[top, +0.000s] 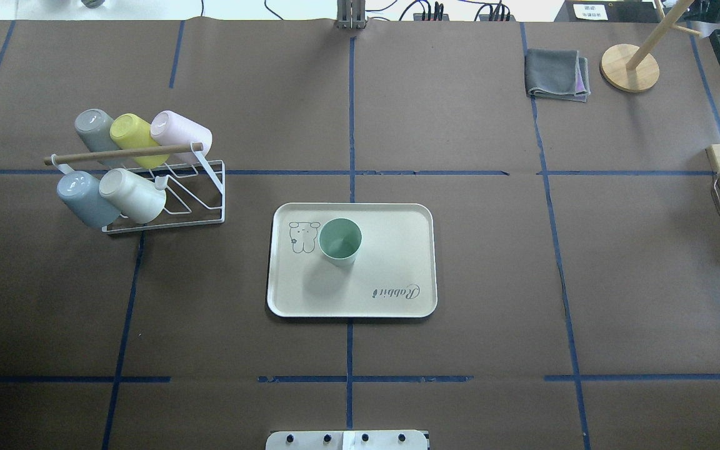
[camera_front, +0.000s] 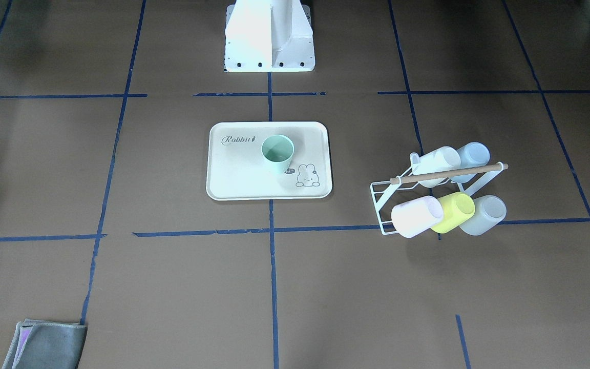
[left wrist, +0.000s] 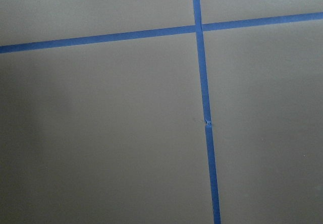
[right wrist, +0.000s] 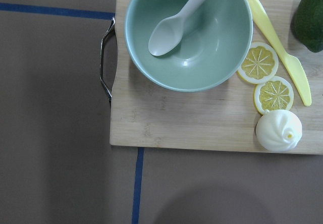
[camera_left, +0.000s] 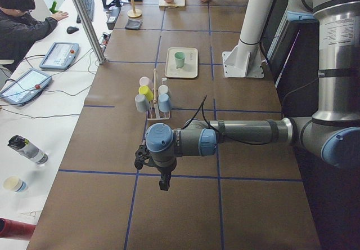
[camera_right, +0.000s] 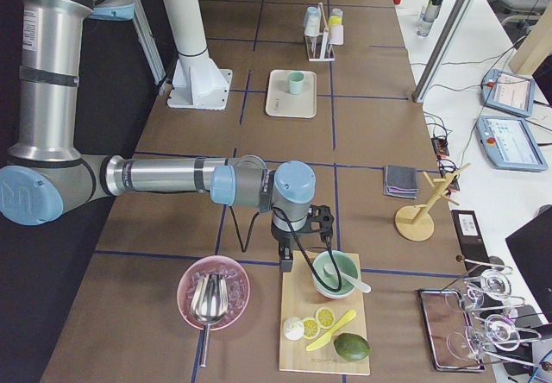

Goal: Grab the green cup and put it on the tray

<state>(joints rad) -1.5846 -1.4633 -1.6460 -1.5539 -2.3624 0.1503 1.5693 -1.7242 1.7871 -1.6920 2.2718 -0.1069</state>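
The green cup (camera_front: 277,154) stands upright on the cream tray (camera_front: 238,177), beside the bunny drawing; it also shows in the overhead view (top: 340,240) on the tray (top: 391,256). The left gripper (camera_left: 163,183) shows only in the exterior left view. It hangs over bare table far from the tray, and I cannot tell whether it is open or shut. The right gripper (camera_right: 286,263) shows only in the exterior right view. It hangs by a cutting board's edge, far from the tray, and its state is also unclear. Neither wrist view shows fingers.
A white wire rack (top: 166,187) with several cups, one yellow-green (top: 132,131), stands on the robot's left. A grey cloth (top: 557,75) and a wooden stand (top: 630,67) are far right. A cutting board (right wrist: 202,123) carries a green bowl (right wrist: 189,37), a spoon, lemon slices and a knife.
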